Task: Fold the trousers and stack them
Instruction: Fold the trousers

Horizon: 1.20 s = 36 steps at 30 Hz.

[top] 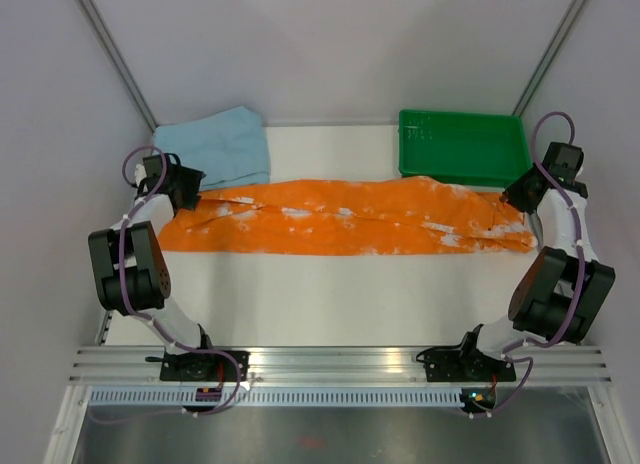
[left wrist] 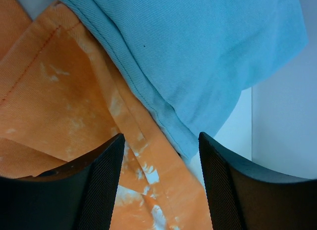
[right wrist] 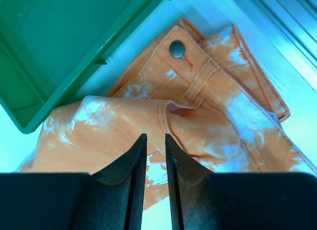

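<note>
Trousers [top: 340,219], orange, lie stretched across the tabletop [top: 350,294], hems under the left hand [left wrist: 161,138], wide open and empty, waistband before the right hand [right wrist: 154,137], nearly closed on nothing visible. The first fold looks unstarted; next each hand must pinch its end.

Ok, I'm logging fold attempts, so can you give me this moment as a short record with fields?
trousers: orange trousers, stretched left to right across the table
waistband: right end, button showing
blue garment: blue garment, folded, far left, edge lying over the orange leg end
tray: green tray, far right
left gripper: left gripper, open above the leg end
right gripper: right gripper, jaws nearly closed at the waistband, grip unclear
</note>
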{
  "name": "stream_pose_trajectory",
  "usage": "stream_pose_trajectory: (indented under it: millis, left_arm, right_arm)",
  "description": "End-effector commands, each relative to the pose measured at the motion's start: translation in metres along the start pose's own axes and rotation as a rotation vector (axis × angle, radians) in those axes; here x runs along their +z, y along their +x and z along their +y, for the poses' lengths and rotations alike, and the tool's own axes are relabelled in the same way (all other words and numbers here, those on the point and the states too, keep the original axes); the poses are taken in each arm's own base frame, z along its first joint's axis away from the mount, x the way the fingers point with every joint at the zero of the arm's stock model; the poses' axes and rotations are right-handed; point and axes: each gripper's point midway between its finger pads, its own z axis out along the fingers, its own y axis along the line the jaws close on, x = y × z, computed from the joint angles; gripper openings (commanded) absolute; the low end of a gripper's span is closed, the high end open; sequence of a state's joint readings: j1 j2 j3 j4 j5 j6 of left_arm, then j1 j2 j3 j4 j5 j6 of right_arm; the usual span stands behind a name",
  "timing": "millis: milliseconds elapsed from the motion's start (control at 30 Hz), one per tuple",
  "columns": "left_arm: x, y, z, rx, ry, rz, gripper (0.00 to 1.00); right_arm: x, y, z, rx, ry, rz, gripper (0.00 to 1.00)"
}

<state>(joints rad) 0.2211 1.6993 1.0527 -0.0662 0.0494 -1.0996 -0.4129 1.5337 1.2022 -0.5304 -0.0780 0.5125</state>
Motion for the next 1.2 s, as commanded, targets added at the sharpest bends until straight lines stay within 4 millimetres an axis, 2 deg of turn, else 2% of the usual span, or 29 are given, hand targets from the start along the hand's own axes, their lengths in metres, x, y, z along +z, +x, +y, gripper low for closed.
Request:
stream_pose_trajectory:
  millis: [0,200,333,433,567,800,933,1000,1033,1167]
  left_arm:
    - [0.002,-0.012,-0.002,-0.089,-0.051,-0.044,0.67]
    - [-0.009,-0.011,0.03,-0.054,-0.168,-0.055,0.67]
    - [-0.004,-0.011,0.046,-0.073,-0.182,-0.052,0.65]
    - [0.007,-0.011,0.046,-0.072,-0.162,-0.056,0.64]
    - [0.019,-0.013,0.038,-0.068,-0.128,-0.053,0.57]
    - [0.033,-0.012,0.032,-0.065,-0.088,-0.044,0.38]
    - [0.038,-0.011,0.037,-0.055,-0.093,-0.042,0.15]
    - [0.037,-0.013,0.034,-0.045,-0.069,-0.056,0.09]
    - [0.037,-0.014,0.033,-0.041,-0.066,-0.063,0.03]
    - [0.031,-0.025,0.019,0.003,-0.013,-0.102,0.02]
  right_arm:
    - [-0.016,-0.015,-0.002,0.019,0.005,-0.055,0.28]
    - [-0.019,-0.02,-0.017,0.048,0.042,-0.067,0.28]
    - [-0.018,-0.02,-0.02,0.063,0.044,-0.062,0.29]
    - [-0.018,-0.022,-0.021,0.071,0.042,-0.063,0.28]
    - [-0.021,-0.026,-0.025,0.07,0.063,-0.073,0.29]
    - [-0.031,-0.031,-0.049,0.172,0.111,-0.109,0.29]
    - [-0.039,-0.035,-0.059,0.223,0.121,-0.139,0.36]
    - [-0.044,-0.035,-0.061,0.219,0.129,-0.148,0.38]
    - [-0.045,-0.034,-0.061,0.215,0.129,-0.146,0.39]
    - [-0.044,-0.023,-0.066,0.22,0.126,-0.154,0.48]
